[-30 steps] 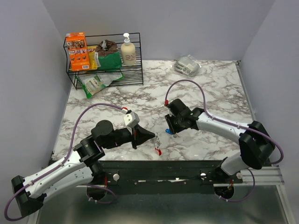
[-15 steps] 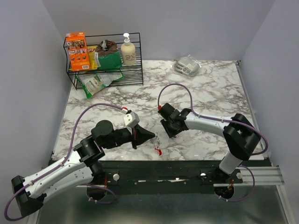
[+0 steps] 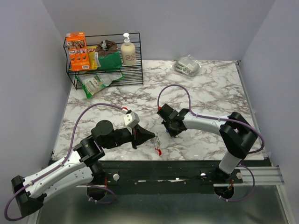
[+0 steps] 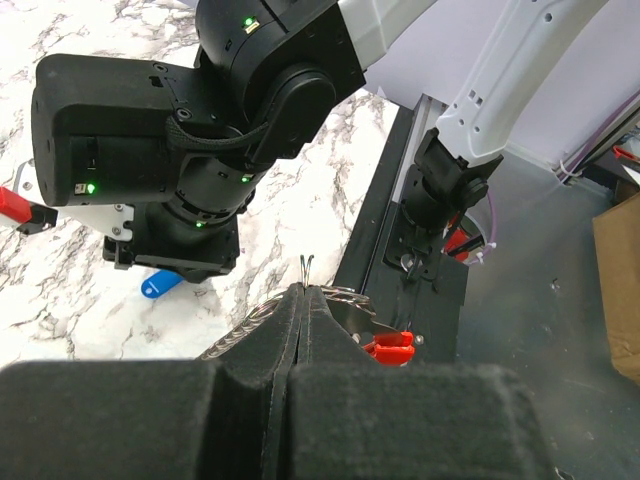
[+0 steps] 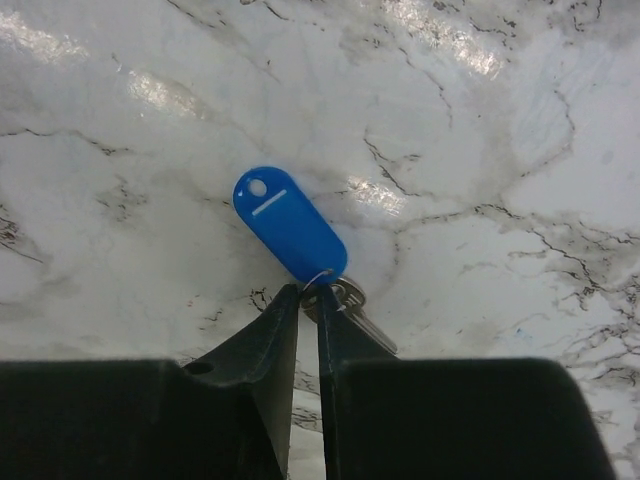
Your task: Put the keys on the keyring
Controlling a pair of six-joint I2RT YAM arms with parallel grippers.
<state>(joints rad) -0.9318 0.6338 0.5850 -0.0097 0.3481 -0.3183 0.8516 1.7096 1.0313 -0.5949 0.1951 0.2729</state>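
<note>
The keys lie on the marble: a blue plastic tag [image 5: 290,225] joined by a thin wire loop to a silver key [image 5: 362,316]. My right gripper [image 5: 309,288] points down at them, its tips pinching the key's head and the loop, with only a narrow gap left. From the left wrist view the blue tag [image 4: 160,285] shows under that gripper's black body. My left gripper [image 4: 303,290] is shut on the keyring; a wire ring [image 4: 305,268] pokes out past the tips and the red clip [image 4: 390,347] hangs below. From above, the left gripper [image 3: 152,136] holds the chain [image 3: 157,140] and red clip [image 3: 158,151] near the front edge, just left of the right gripper [image 3: 171,132].
A black wire rack [image 3: 135,70] at the back left holds an orange box [image 3: 77,51], a soap bottle [image 3: 128,50] and green packets. A silver packet [image 3: 188,65] lies at the back. The black front rail [image 3: 159,168] runs just below the keyring.
The right arm drew its elbow in and its gripper shifted slightly left. Its jaws narrowed onto the key's head. The left arm and keyring have not moved.
</note>
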